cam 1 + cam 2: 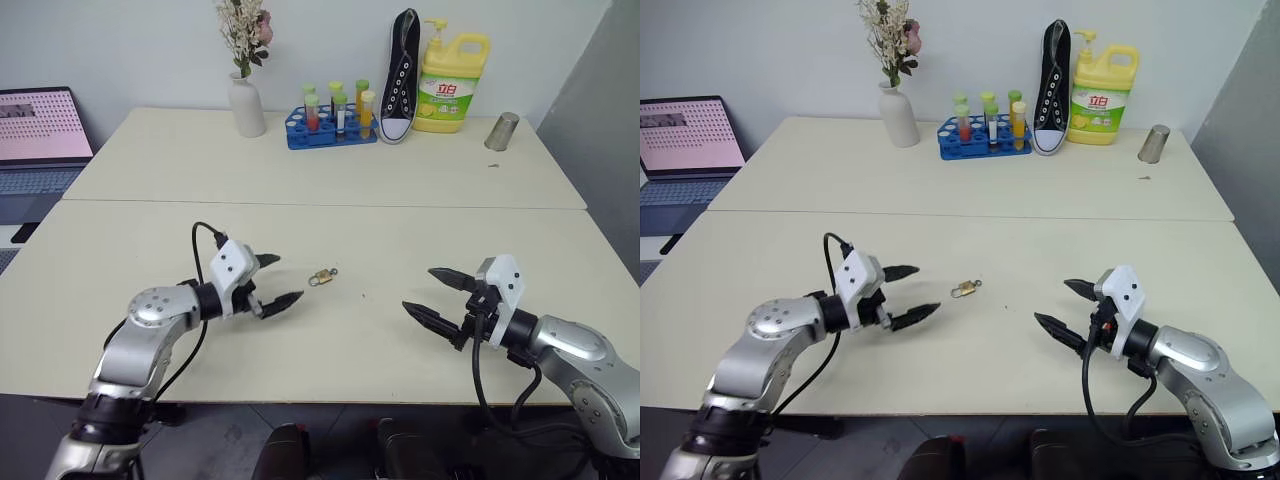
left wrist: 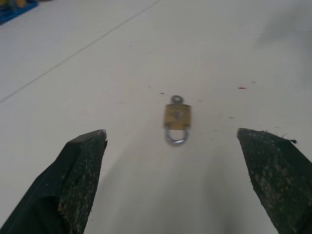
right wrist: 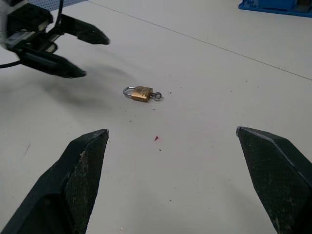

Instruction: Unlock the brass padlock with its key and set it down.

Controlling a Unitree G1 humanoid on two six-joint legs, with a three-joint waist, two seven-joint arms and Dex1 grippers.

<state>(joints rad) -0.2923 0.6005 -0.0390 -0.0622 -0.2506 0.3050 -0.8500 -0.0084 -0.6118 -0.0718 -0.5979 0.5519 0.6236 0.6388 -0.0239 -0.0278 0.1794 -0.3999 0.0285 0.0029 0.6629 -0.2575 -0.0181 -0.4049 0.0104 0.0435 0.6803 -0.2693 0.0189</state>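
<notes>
While the brass padlock (image 1: pixel 321 277) lies flat on the counter (image 1: pixel 400 240), roughly midway between the near edge and the seam where the two tabletops meet, nothing is held by either arm. A small ring at the end opposite the shackle is seen in the wrist views, probably the bow of the key (image 3: pixel 156 95) seated in the lock, though that cannot be confirmed. The left gripper (image 1: pixel 272 280) is poised just beside the padlock with its fingers spread wide, aimed at it as if for a first grasp. The right gripper (image 1: pixel 436 297) is kept farther off toward the counter's right side, its fingers likewise wide apart, seemingly reserved for the key. Unlocking is judged not yet begun.
</notes>
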